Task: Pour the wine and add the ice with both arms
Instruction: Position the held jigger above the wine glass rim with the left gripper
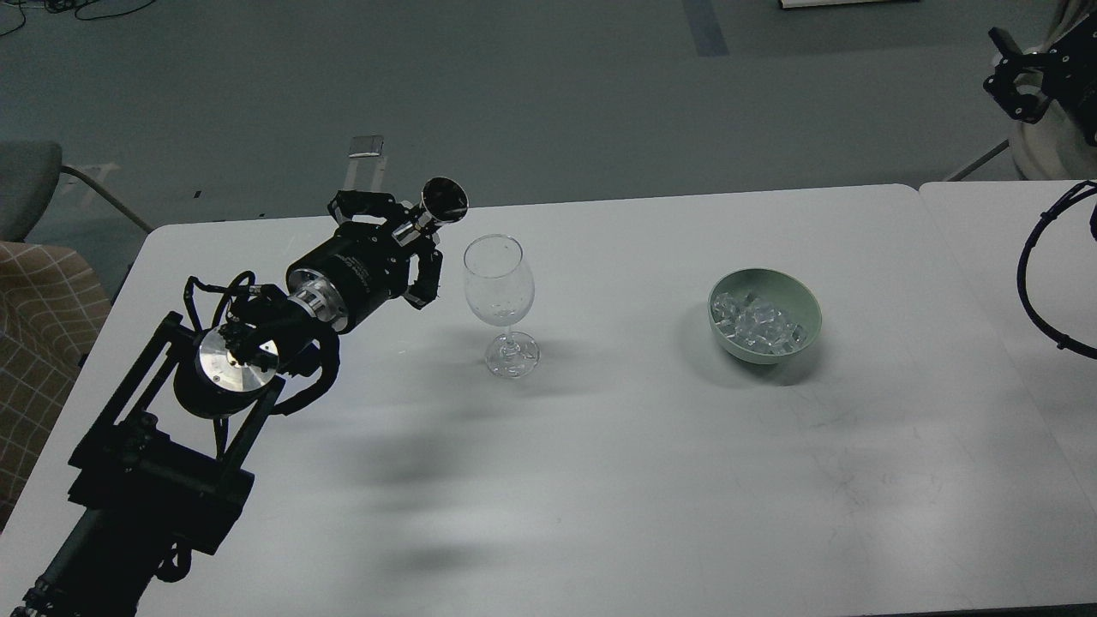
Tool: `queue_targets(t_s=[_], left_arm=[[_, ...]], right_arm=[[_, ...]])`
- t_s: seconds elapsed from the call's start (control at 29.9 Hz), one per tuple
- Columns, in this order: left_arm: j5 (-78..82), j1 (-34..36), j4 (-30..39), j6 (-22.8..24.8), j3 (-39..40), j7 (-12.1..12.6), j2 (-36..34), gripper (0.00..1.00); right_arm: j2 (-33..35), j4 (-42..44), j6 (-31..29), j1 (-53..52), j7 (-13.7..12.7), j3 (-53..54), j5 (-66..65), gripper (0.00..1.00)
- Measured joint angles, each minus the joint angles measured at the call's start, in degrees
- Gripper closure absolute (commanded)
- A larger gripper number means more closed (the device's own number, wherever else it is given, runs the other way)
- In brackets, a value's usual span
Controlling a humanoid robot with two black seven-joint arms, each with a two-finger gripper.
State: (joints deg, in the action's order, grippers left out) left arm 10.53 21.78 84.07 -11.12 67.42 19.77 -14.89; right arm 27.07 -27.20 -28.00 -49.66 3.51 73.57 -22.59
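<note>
My left gripper (403, 244) is clamped on a small dark bottle (435, 204), tipped toward me so its round mouth faces the camera. It hangs just left of the wine glass (500, 291), apart from the rim. The glass stands upright on the white bench (617, 446) and looks empty, though I cannot rule out a trace of liquid. Well to the right sits a pale green bowl (806, 308) holding the ice (758, 326), a heap of clear cubes. My right gripper (1020, 81) is up in the far right corner, away from the bench, small and dark; I cannot tell how its fingers stand.
</note>
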Motion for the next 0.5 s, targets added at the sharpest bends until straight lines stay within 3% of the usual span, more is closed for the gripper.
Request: queue_targets(t_s=[0.5], left_arm=[[4.5,-0.3,2.0,0.7,0.0,0.2,0.1,1.00]], right_arm=[[0.2,0.0,0.0,0.0,0.0,0.0,0.0,0.00]])
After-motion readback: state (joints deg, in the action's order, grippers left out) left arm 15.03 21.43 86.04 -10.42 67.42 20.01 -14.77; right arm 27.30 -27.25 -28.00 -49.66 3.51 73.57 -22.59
